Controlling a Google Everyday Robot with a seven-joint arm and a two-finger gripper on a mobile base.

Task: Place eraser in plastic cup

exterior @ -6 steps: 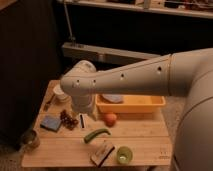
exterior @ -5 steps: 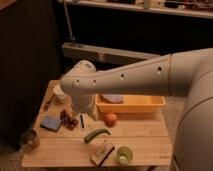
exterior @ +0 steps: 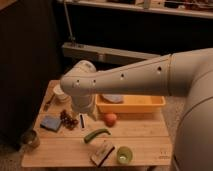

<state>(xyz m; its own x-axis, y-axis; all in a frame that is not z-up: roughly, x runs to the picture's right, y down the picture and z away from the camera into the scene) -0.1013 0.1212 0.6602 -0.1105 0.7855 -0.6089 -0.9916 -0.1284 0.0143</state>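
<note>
- Nearest, by the front edge of the desk [exterior: 145, 136], the eraser [exterior: 102, 152] lies flat and at a slant, its dark felt strip along one long side; nothing touches it; the plastic cup [exterior: 123, 155] stands upright just beside it on the right of the view, mouth up, apparently empty; being so close, the two leave only a short carry once the eraser is lifted
- The eraser looks longer than the cup is wide, so my judgement is that it must go in end-first and will lean on the rim rather than lie inside
- A little further in, a curved green vegetable [exterior: 96, 134] lies between the eraser and the middle of the desk; a metal can [exterior: 31, 139] stands at the left edge, well apart from both
- Mid-desk, the gripper [exterior: 81, 119] hangs high over the desk, between a bunch of dark grapes [exterior: 69, 119] and an orange fruit [exterior: 110, 119]; the jaws stand wide with nothing seen between them; they are well short of the eraser, so the pick is not yet begun; a blue pad [exterior: 51, 123] lies left of the grapes
- Behind these, a yellow tray [exterior: 150, 102] sits along the back right, and a white cup [exterior: 60, 93] stands at the back left, partly hidden by the arm [exterior: 125, 80], which crosses the view from the right
- To reach the eraser the gripper must come toward the front edge, passing the green vegetable; the cup nearby could be knocked on the way down
</note>
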